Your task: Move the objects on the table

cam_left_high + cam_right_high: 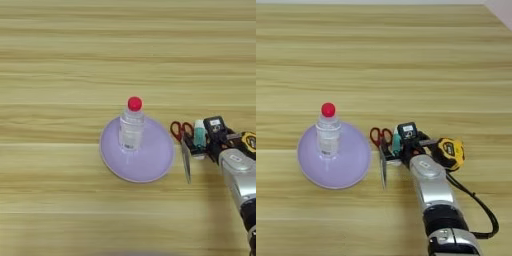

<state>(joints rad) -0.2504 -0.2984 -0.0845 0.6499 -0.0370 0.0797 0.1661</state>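
One light-tan plank table (60,45) bears a lavender plate (155,170).

Below me, a wide light-tan wooden table (75,50) fills nearly everything I see, its plank grain running side to side in pale and darker bands under soft, even light. At the far right corner, a sliver of pale floor (502,9) shows beyond its edge.

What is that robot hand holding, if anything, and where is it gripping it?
It cannot be told. The gripper is right at the glue stick, beside the scissors, but a firm grip is not visible.
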